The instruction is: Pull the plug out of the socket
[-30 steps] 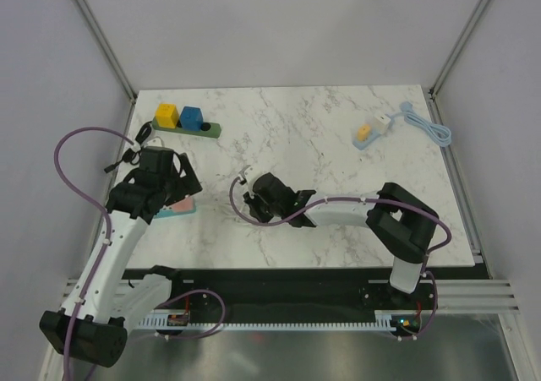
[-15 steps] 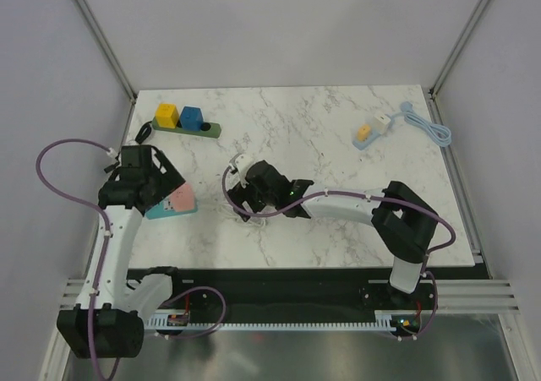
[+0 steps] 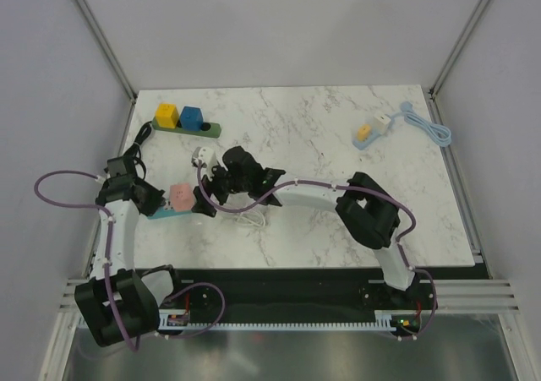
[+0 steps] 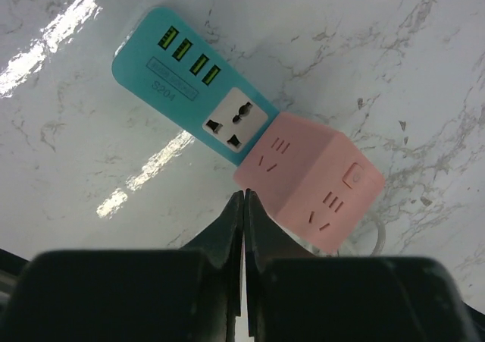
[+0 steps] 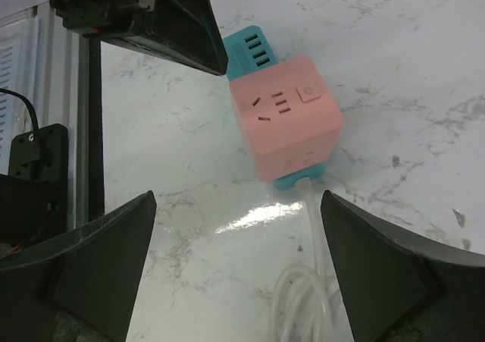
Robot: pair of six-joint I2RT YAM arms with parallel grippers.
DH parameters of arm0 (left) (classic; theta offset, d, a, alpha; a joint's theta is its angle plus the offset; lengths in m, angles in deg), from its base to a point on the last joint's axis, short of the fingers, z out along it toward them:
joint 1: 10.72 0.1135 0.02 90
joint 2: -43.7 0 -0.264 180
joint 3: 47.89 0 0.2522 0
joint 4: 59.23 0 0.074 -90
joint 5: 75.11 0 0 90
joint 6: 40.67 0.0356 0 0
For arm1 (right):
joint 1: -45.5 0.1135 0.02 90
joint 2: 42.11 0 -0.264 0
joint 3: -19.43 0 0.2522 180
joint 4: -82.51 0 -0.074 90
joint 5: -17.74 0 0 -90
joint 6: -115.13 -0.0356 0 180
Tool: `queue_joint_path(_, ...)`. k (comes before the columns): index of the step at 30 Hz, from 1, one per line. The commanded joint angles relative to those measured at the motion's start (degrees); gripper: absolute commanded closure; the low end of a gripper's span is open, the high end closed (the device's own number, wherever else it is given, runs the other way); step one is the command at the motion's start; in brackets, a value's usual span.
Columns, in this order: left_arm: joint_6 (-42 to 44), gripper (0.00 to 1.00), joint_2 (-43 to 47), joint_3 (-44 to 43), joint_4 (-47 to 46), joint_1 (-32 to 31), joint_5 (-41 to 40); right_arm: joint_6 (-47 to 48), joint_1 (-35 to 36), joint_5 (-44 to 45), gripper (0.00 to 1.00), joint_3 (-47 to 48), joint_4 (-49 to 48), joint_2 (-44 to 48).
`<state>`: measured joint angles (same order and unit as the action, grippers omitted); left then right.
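The plug is a pink cube (image 3: 179, 197) (image 4: 311, 179) (image 5: 284, 118) seated on one end of the teal socket strip (image 4: 182, 80) (image 5: 250, 50), which lies flat at the table's left. My left gripper (image 4: 244, 194) (image 3: 157, 198) is shut with nothing between its fingers, and its tips are at the cube's lower-left corner. My right gripper (image 5: 238, 198) (image 3: 206, 197) stands wide open just to the right of the cube, with the cube ahead of its fingers and untouched. The strip's white cable (image 5: 314, 281) runs out from under the cube between the right fingers.
A green power strip (image 3: 188, 126) carrying a yellow and a blue plug lies at the back left. A small yellow-and-blue adapter (image 3: 365, 133) with a pale blue cable (image 3: 427, 126) lies at the back right. The strip's white cable lies coiled below the right wrist.
My left gripper came down beside the pink cube and shut. My right arm swept left across the table to the cube's other side and opened wide.
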<state>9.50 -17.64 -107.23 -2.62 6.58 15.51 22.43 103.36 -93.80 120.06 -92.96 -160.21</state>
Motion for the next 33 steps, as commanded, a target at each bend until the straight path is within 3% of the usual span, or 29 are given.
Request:
queue_joint_path(1,-2.00,0.98,1.57,2.15,-6.72,1.68,0.09,1.47,0.14,-9.13,0.02,6.55,-4.03,-4.32)
queue_joint_path(7,-2.70,0.98,0.26,4.80,-9.18,2.04,-4.58,0.85,0.05,-9.57,0.03,12.26,-4.13,-10.65)
queue_joint_path(23,-4.64,0.98,-11.16,4.71,-12.70,2.21,-5.10,4.36,1.72,-9.14,0.05,24.57,1.76,-20.14)
queue_joint_path(33,-4.81,0.98,-12.22,7.00,-14.64,2.39,-4.05,7.62,3.39,-4.92,0.07,29.23,4.84,-22.26)
